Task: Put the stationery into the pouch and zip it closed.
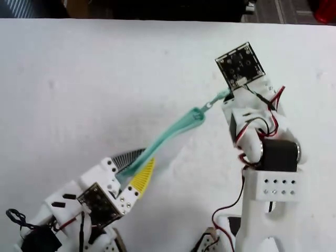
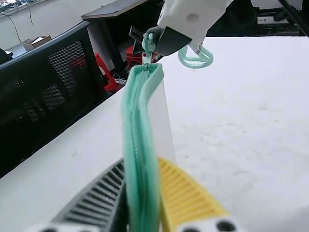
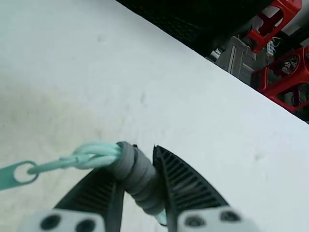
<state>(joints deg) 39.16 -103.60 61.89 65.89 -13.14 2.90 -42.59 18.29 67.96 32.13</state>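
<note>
The teal pouch (image 1: 170, 134) hangs stretched above the white table (image 1: 79, 84) between both arms. My left gripper (image 1: 144, 158), with one grey and one yellow finger, is shut on the pouch's near end. In the left wrist view the pouch (image 2: 140, 145) runs away from my left gripper (image 2: 140, 164), its zip closed along the visible length, with the slider (image 2: 147, 60) at the far end. My right gripper (image 1: 224, 97) is shut on the zip pull there. The right wrist view shows my right gripper (image 3: 142, 151) clamping the grey-wrapped pull (image 3: 137, 174), with its teal ring (image 3: 13, 175) dangling.
The right arm's base (image 1: 270, 205) stands at the front right. The table's far edge (image 1: 157, 20) meets a dark floor. Black mesh furniture (image 2: 53, 82) and red frames (image 3: 282, 48) stand beyond the table. Bare tabletop lies to the left and at the back.
</note>
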